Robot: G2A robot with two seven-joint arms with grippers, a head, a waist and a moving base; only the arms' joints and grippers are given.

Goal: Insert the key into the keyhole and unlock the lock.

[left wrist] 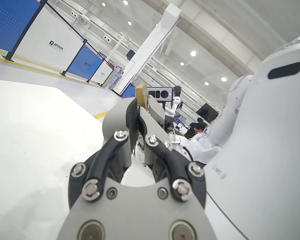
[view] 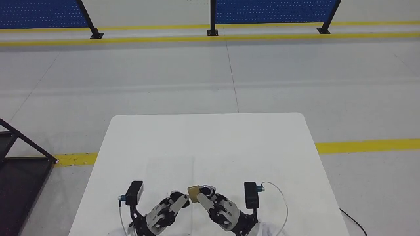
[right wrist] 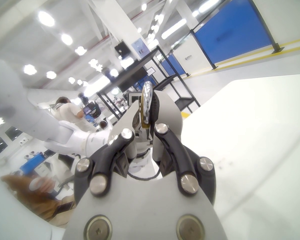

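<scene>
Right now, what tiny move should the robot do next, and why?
Probably ease the key in the left end effector toward the brass lock in the right end effector. Both are shut on their pieces, nearly tip to tip above the table, but how they line up is hidden, so go slowly.

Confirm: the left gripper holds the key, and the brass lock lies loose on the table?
No. The brass lock is clamped in the right gripper, not loose on the table; the right wrist view shows it. The left gripper does hold the key.
</scene>
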